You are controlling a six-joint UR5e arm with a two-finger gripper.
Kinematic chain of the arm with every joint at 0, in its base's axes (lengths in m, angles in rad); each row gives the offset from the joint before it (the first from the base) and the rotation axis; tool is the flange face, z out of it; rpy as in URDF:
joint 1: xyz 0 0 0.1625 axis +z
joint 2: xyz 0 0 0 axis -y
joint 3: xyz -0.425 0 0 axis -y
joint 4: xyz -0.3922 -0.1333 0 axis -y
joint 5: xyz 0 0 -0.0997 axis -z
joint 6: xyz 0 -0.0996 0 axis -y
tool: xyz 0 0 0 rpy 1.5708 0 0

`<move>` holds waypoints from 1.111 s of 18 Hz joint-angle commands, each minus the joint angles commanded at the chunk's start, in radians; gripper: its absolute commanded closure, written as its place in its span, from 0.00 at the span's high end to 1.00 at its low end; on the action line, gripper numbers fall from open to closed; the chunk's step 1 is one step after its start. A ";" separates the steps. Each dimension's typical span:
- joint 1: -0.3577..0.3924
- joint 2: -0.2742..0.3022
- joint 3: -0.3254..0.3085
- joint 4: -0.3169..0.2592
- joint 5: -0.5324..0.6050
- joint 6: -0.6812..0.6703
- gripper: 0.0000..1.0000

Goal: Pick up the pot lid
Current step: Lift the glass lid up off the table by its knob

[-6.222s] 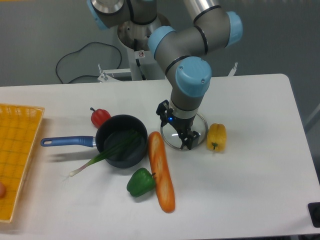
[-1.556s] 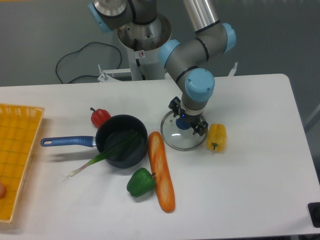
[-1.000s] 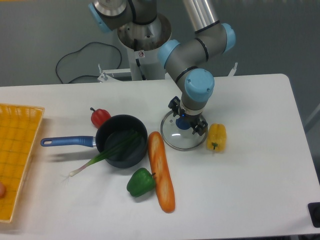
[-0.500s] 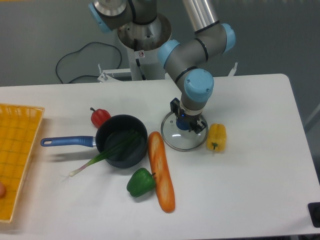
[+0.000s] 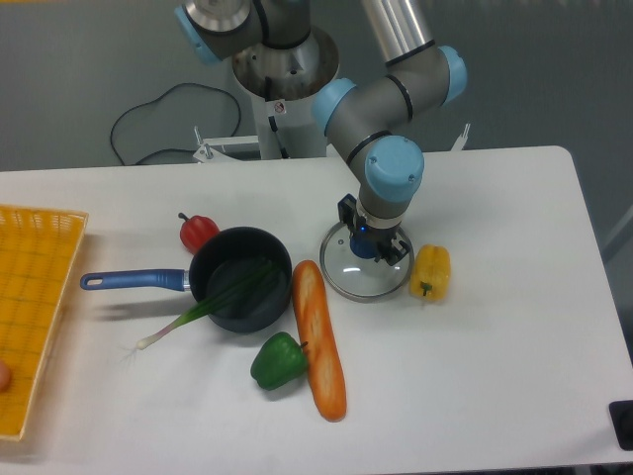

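Pot lid [image 5: 358,282] roughly level, blue knob [image 5: 363,248] facing up; round outline, about as long as wide. Gripper [image 5: 374,232] clamped on knob.

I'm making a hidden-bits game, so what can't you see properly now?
Camera view, pincer: its own fingers hide whether they touch the blue knob.
Camera view, pot lid: part of its far rim is behind the pincer and arm.
Camera view, orange thing in the yellow crate: cut off by the left edge.
Camera view, black thing: cut off by the right edge.
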 joint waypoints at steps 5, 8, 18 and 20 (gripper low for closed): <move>-0.008 0.006 0.061 -0.077 -0.002 0.000 0.43; -0.015 0.012 0.069 -0.083 -0.003 0.000 0.43; -0.089 0.032 0.181 -0.129 -0.003 0.000 0.43; -0.091 0.034 0.203 -0.153 -0.005 -0.002 0.43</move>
